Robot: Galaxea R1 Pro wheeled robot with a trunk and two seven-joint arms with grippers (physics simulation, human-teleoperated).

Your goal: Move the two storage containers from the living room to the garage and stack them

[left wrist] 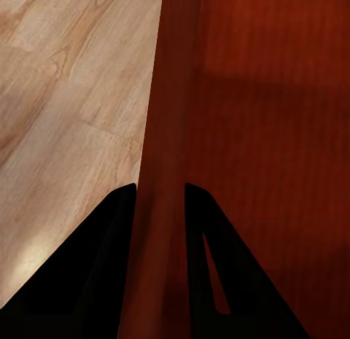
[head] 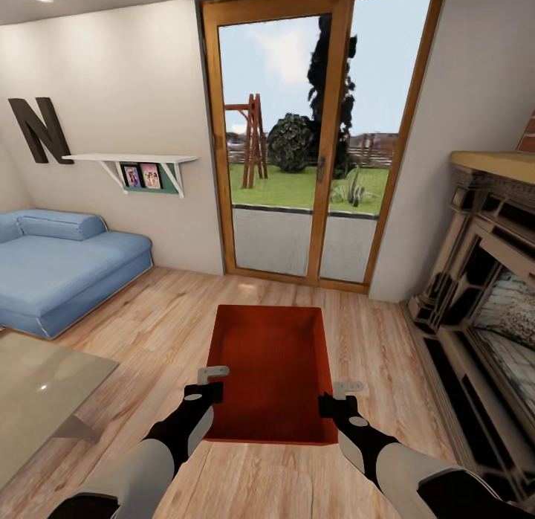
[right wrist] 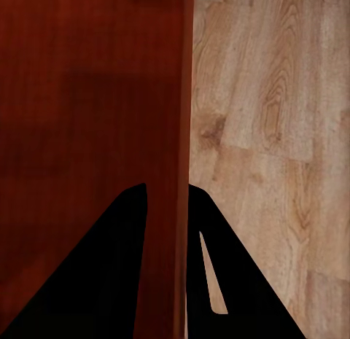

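- Living room: light plank floor (head: 148,318), blue sofa (head: 59,270) at the robot's left, brick fireplace (head: 483,281) at its right, wood-framed glass doors (head: 312,140) straight ahead.
- Storage container (head: 271,370): orange-red open bin, between both arms, directly ahead of the trunk; long axis runs away from the robot toward the doors. Whether it is lifted off the planks cannot be told.
- Left gripper (head: 210,379): jaws narrow, one either side of the container's left long wall (left wrist: 162,208), near corner.
- Right gripper (head: 343,394): jaws narrow, straddling the right long wall (right wrist: 164,230); both arms equally near.
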